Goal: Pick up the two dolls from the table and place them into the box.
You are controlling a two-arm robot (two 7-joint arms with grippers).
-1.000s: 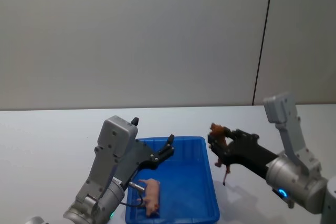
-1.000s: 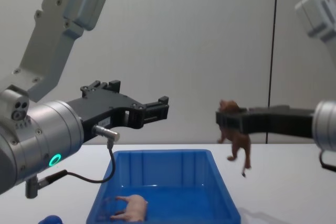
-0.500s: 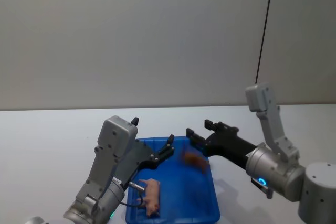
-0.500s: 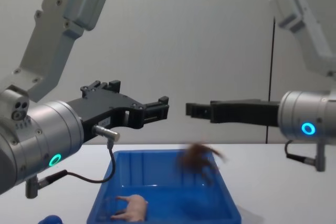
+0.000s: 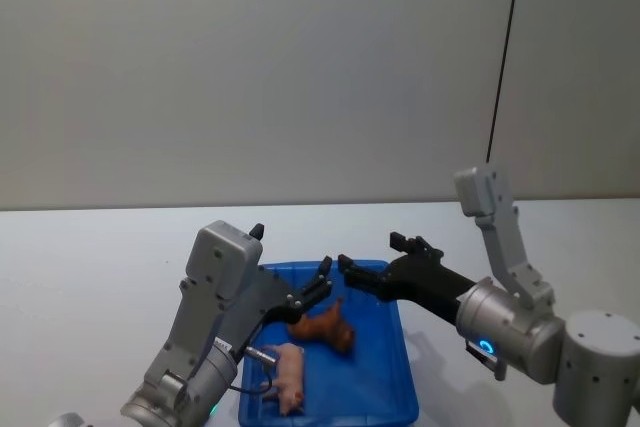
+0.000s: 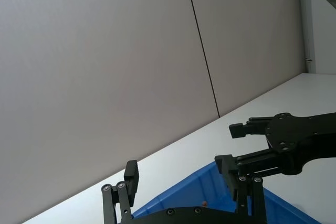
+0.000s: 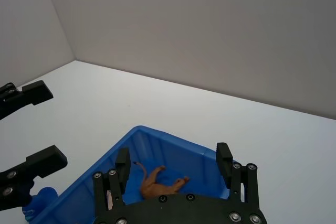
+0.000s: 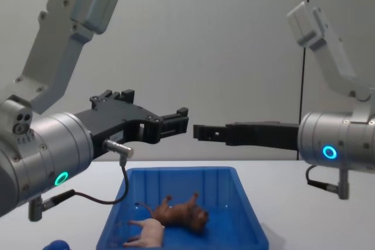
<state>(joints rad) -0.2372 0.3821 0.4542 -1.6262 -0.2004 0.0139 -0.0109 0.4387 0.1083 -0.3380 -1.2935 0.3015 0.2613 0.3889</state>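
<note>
We see both dolls lying inside the blue box (image 5: 375,372), which sits on the white tabletop (image 5: 80,267). The brown lion (image 5: 322,328) lies on its side near the middle, and the pink pig (image 5: 288,372) is just beside it, toward the near wall. Our left claw (image 5: 318,282) hovers above the box, spread and empty. Our right claw (image 5: 372,255) hangs over the box's far edge, likewise spread and gripping nothing.

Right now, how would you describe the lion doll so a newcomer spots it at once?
Start at the bright blue box on the white table, beneath the open left gripper and right gripper. Inside, the lion is the brown, toppled doll, just beyond the pale pink pig.
</note>
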